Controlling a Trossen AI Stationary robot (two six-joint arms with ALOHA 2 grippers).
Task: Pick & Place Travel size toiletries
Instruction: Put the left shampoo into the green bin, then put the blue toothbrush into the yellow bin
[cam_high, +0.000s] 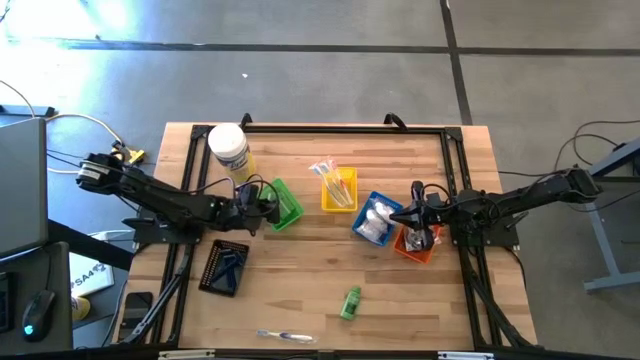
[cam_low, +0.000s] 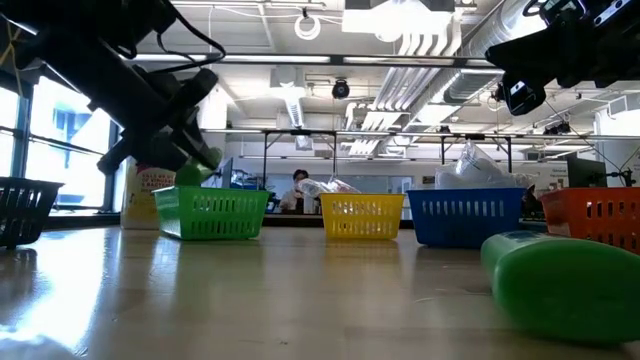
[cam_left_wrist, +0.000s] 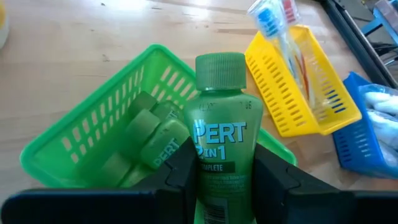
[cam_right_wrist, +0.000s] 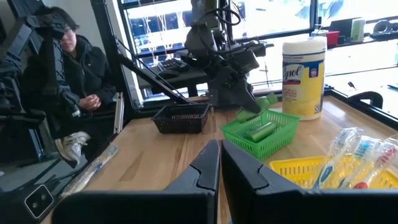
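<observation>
In the high view the left gripper (cam_high: 262, 200) sits left of centre, right at the near end of the green tray (cam_high: 285, 204), while the right gripper (cam_high: 413, 215) hangs over the seam between the blue tray (cam_high: 377, 219) and the orange tray (cam_high: 417, 244) at right of centre; a yellow tray (cam_high: 339, 189) lies between the 2 arms, a black tray (cam_high: 224, 267) at lower left, a white jar (cam_high: 229, 150) at upper left, and 1 loose green tube (cam_high: 350, 302) plus a wrapped toothbrush (cam_high: 285, 336) near the bottom edge. In the low view the left arm's jaws hang just above the green tray's rim (cam_low: 210, 212) at left, the loose tube (cam_low: 570, 285) looming at lower right. The left wrist view settles it: the jaws are clamped on a green shampoo tube (cam_left_wrist: 221, 143), its long axis running straight out with the cap forward, poised over the green tray's wall (cam_left_wrist: 93, 130), where more green tubes (cam_left_wrist: 146, 127) already lie; nothing blocks the drop. In the right wrist view that arm's jaws are pressed together and empty, wrapped toothbrushes (cam_right_wrist: 348, 155) at lower right.
</observation>
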